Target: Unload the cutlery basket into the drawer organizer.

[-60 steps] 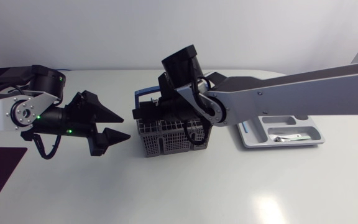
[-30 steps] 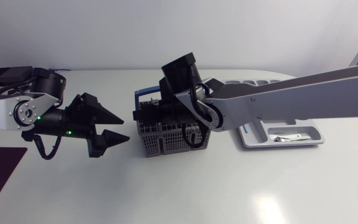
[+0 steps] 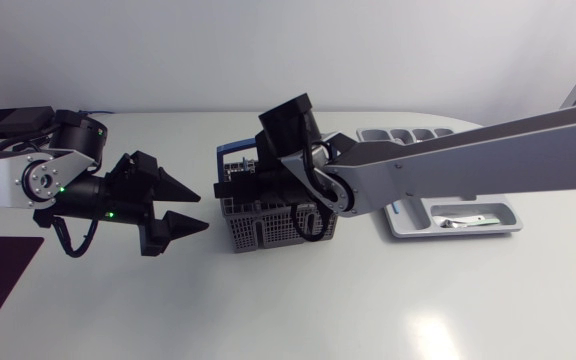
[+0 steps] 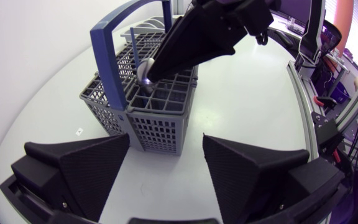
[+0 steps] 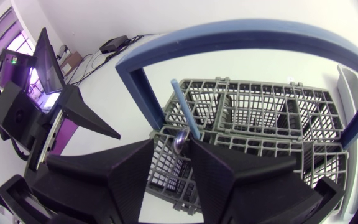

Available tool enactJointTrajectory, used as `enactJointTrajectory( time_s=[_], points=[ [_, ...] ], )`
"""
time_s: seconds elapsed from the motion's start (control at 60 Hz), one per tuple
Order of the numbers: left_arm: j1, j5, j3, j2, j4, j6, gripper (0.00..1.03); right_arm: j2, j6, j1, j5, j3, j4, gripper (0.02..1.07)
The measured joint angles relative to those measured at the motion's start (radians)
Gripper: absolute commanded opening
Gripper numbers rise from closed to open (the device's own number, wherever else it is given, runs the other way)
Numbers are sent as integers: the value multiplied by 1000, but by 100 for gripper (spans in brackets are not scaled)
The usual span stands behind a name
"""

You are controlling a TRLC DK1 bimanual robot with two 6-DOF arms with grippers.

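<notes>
A grey plastic mesh cutlery basket (image 3: 258,228) with a blue arched handle stands on the white table (image 3: 368,300), just left of the frame's centre in the head view. The right arm (image 3: 468,160) comes in from the right edge and slants down over the basket, its wrist above the handle.

In the right wrist view the right gripper (image 5: 173,149) points down into one of the basket's near compartments. A slim utensil (image 5: 185,112), with a rounded metal end, stands between its fingertips, and a separate pale blue stick stands behind it. The fingers are closing and only slightly parted. The metal end lies against one finger, and a strip of basket grid shows between it and the other.

The left wrist view shows the same fingertips (image 4: 149,73) beside the metal end, inside the basket.

The left arm (image 3: 38,180) sits at the left of the head view. Its left gripper (image 3: 202,210) is spread wide, aimed at the basket's side and apart from it.

The light grey drawer organizer (image 3: 488,205) lies at the right, partly under the right arm, with a small pale piece of cutlery (image 3: 460,222) in its long front compartment.
</notes>
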Motion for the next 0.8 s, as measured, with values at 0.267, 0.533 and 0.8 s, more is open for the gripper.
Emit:
enactJointTrajectory(
  time_s=[0.267,0.533,0.8],
  points=[
    [0,0,0,0,0,12,99,10,3,0,2,-9,15,35],
    [6,0,0,0,0,14,99,10,3,0,3,-23,44,29],
    [6,0,0,0,0,15,99,10,3,0,3,-41,58,22]
  ],
)
